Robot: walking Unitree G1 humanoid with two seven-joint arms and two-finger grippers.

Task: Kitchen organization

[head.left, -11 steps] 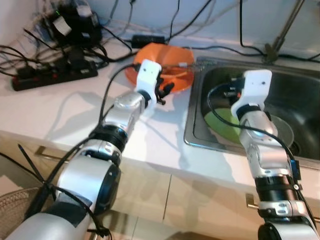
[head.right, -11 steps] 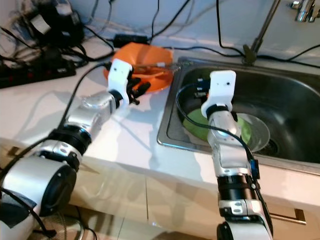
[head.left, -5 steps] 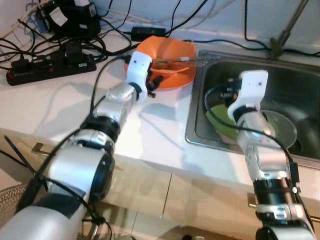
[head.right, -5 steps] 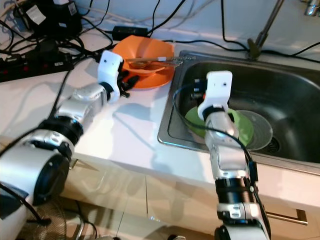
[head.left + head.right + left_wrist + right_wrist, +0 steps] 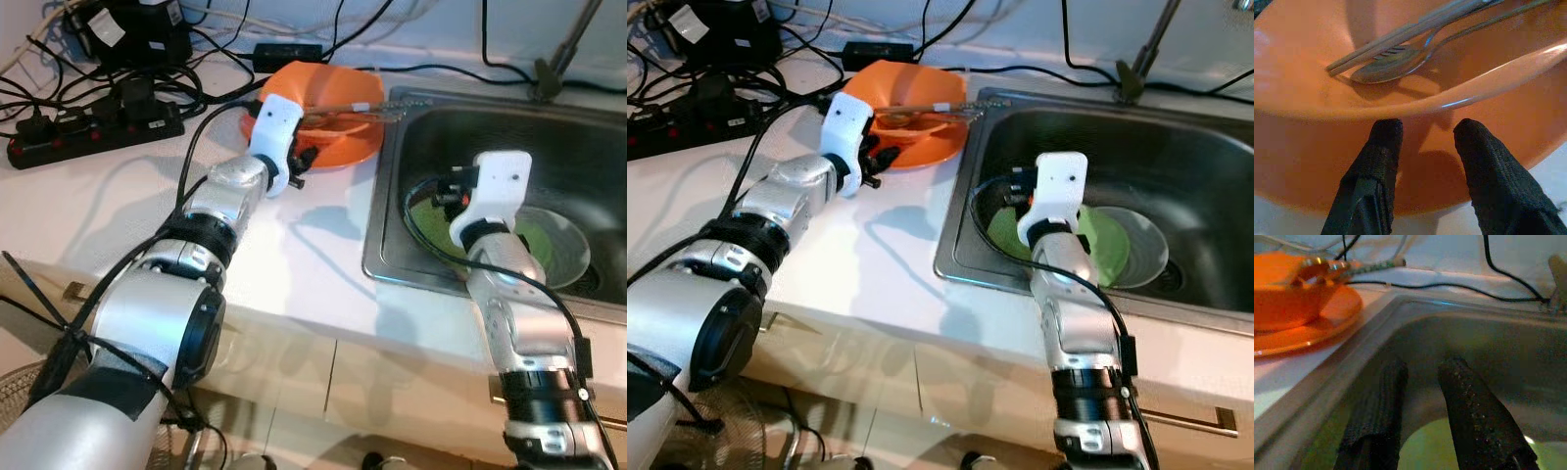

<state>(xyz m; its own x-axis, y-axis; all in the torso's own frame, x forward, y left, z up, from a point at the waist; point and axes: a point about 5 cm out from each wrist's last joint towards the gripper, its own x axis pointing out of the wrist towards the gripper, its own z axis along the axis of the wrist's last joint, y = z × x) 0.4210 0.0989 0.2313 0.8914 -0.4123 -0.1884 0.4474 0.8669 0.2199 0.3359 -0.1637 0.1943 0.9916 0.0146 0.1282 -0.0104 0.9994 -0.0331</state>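
Observation:
An orange bowl stands on an orange plate on the white counter, just left of the sink. A spoon, chopsticks and a fork lie in the bowl. My left gripper is open, its fingertips close against the bowl's near outer wall, just below the rim. My right gripper is open and empty inside the sink, hovering over the left part of a green plate. A clear glass bowl rests on that plate.
A black power strip and tangled cables lie at the back left of the counter. A black adapter sits behind the bowl. The faucet base stands behind the sink. Cabinet fronts run below the counter edge.
The head camera has shifted. My left gripper has edged up to the bowl's near wall. My right gripper has sunk a little lower toward the green plate.

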